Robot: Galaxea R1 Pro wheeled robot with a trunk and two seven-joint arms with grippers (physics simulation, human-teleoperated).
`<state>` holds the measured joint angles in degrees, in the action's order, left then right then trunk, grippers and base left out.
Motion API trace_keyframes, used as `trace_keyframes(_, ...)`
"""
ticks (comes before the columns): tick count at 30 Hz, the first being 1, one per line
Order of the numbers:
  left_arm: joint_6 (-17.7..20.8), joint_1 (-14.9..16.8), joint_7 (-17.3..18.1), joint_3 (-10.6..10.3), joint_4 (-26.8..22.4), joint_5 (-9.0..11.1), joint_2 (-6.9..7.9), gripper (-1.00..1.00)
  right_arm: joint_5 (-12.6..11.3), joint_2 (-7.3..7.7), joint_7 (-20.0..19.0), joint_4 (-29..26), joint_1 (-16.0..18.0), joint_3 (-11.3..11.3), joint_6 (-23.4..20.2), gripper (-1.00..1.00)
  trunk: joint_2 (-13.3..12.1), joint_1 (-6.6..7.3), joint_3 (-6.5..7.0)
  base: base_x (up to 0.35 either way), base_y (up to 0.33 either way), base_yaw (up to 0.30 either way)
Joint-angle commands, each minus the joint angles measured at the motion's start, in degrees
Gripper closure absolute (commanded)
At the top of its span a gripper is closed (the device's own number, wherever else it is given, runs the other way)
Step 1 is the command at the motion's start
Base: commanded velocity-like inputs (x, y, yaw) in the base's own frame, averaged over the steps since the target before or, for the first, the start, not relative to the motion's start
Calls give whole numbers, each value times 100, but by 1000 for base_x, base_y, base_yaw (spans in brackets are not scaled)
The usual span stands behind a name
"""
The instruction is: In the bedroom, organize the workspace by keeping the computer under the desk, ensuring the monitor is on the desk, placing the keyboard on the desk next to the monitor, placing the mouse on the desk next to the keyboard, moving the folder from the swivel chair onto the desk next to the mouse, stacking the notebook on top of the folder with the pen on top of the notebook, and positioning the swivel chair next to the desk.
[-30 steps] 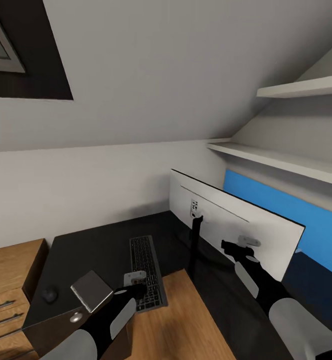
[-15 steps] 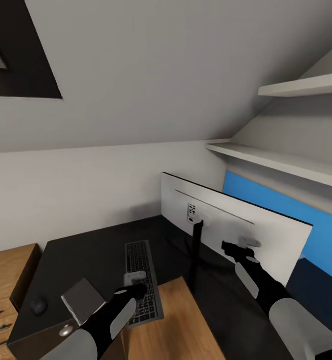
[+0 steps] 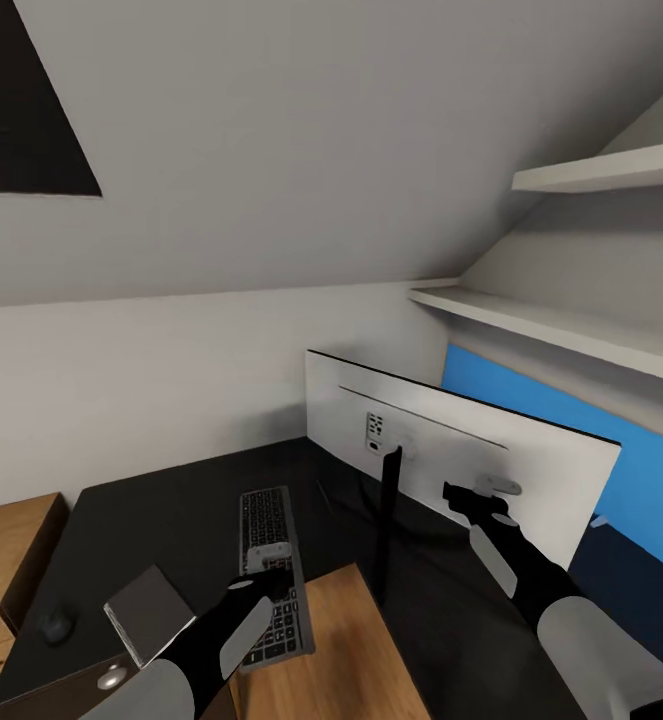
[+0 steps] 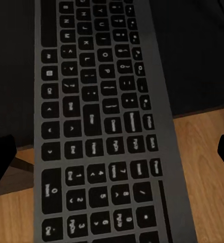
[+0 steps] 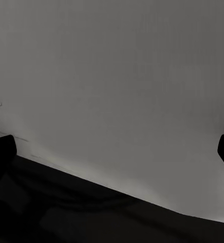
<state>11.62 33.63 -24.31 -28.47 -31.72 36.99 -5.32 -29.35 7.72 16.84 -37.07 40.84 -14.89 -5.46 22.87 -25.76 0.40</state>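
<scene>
Attic bedroom, black desk (image 3: 191,500): monitor (image 3: 471,450) on it, back facing robot; keyboard (image 3: 271,560) just beside its stand, mouse (image 3: 56,626) well apart. Left gripper (image 3: 271,572) over keyboard, right gripper (image 3: 463,497) near monitor back, both jaws wide, empty. Folder, notebook, pen, chair steps prob. left.

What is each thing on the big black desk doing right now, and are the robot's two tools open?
monitor: upright on the desk, white back showing.
keyboard: flat, partly over the desk's edge.
left tool: open, above the keyboard.
right tool: open, facing the monitor's back.
</scene>
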Motion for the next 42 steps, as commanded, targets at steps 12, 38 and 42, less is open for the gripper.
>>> trace_keyframes(12, 16, 3, -47, 132, -35, 29, 19, -100, 45, -80, 36, 193, -1, -133, -25, -100, 5, -3, -3, -81, 41, 0)
trace_keyframes(38, 16, 3, -44, 148, -36, 27, 31, -100, 52, -408, 39, 216, 1, -927, 1, -100, 5, -3, -3, -1, 0, 72)
trace_keyframes(42, 14, 3, -46, 145, -43, 27, 31, -100, 52, -411, 39, 213, 2, -922, 1, -100, 5, -3, -3, 0, 0, 272)
